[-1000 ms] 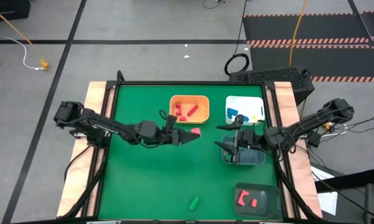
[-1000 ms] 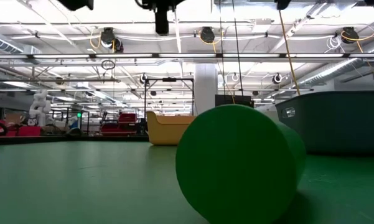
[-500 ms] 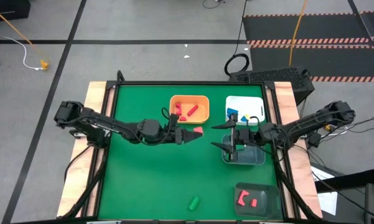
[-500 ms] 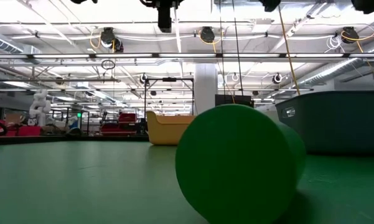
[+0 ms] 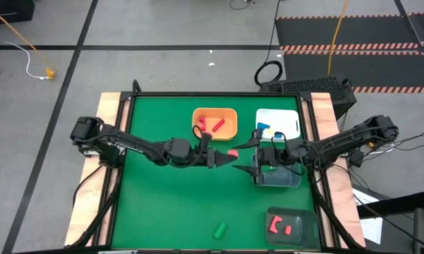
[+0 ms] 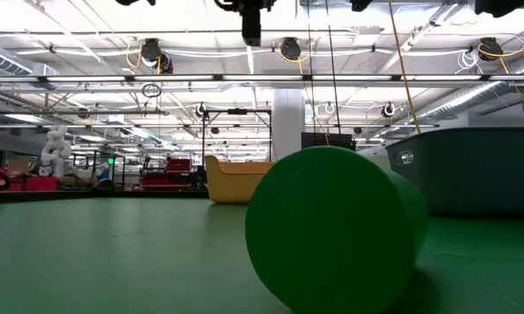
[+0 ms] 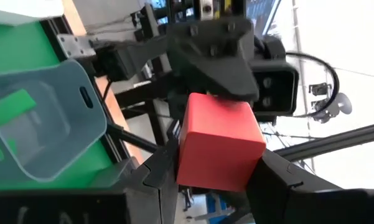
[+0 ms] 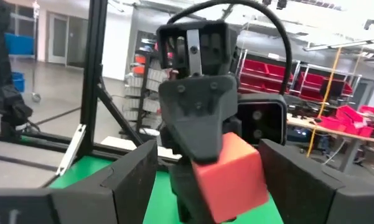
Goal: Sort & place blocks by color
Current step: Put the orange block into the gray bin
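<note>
Red cube (image 5: 232, 152) — in left hand

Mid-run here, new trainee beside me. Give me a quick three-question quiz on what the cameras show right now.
1. True or false: the left claw is shut on a red cube.
2. Which bin holds green pieces? A orange bin; B clear bin; C white bin.
3. What lies loose on the green mat near its front edge?

Key: 1 true. 2 B. 3 a green cylinder block; the right claw stands open facing the cube.
</note>
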